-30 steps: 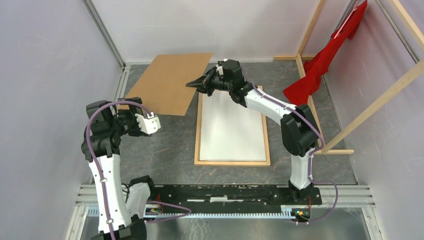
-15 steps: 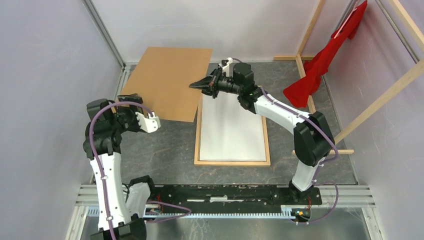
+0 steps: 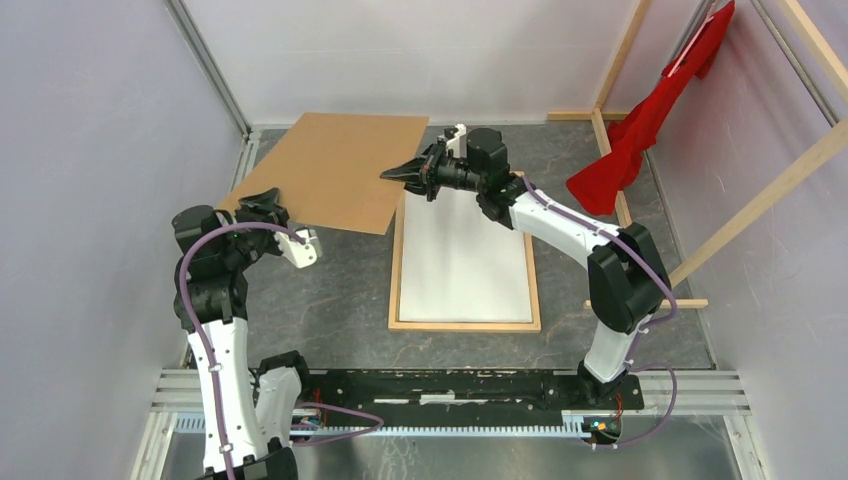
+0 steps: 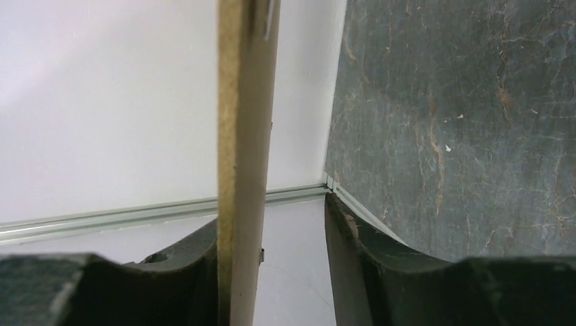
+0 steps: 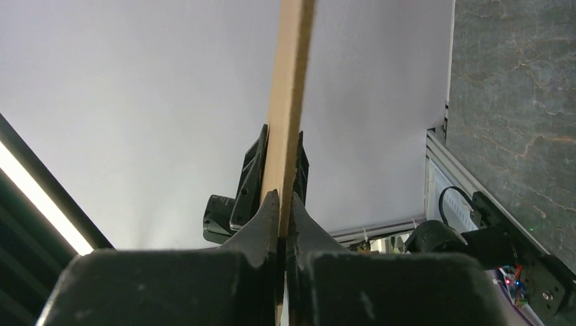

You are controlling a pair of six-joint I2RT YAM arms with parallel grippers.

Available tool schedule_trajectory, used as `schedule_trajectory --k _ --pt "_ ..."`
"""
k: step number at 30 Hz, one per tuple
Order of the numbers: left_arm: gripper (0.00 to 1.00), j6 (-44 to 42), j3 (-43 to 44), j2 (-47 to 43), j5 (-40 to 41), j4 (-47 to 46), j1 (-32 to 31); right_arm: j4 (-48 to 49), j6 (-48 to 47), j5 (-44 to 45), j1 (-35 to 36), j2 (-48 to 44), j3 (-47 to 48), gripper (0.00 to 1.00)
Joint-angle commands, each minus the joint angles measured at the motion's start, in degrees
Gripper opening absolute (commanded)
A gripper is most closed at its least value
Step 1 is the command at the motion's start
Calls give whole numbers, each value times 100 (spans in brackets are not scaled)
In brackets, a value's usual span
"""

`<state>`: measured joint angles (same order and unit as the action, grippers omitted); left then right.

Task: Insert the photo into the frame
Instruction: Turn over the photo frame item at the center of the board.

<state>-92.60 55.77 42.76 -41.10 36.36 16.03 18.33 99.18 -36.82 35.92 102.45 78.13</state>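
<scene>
Photo (image 3: pixel 463 255) lay flat inside frame (image 3: pixel 394 270) on table (image 3: pixel 330 300), white back up. Printed side not visible, so calling the sheet the photo is a judgement. Frame held that one sheet, nothing else; its far rail was mostly hidden under R arm. Long axis of both ran away from the arm bases.

R gripper (image 3: pixel 388 175): closed tight on the edge of brown board (image 3: pixel 330 170) nearest the frame, fingers (image 5: pixel 268 217) pinching it edge-on in wrist view. Board hung clear of table, tilted. Frame's far end sat just below and behind this gripper, w/ the rest stretching back toward R arm's base.

L gripper (image 3: pixel 265 203): at board's near-left corner, jaws part open and straddling the board edge. One side lay against the board; the other finger (image 4: pixel 353 272) stood apart w/ a visible gap, so no firm grip yet.

Photo lay off to the right of L gripper, well apart; R arm was the nearer.

Judgement: photo step looked done. Next move turned on carrying the board, up and to the left of frame, rightward and down so its long axis lined up w/ frame's.
</scene>
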Motion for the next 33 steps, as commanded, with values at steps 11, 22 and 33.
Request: schedule_trajectory --k 11,22,33 --pt "2 488 354 90 -125 -649 2 -2511 -4594 -1526 -126 250 1907 68" --pt "2 539 1187 525 -221 145 5 -3311 -9080 -111 -621 -1110 1126 80" --pt "2 147 2153 1169 -407 1618 0 -167 -11368 -982 -491 -2853 -1852 90"
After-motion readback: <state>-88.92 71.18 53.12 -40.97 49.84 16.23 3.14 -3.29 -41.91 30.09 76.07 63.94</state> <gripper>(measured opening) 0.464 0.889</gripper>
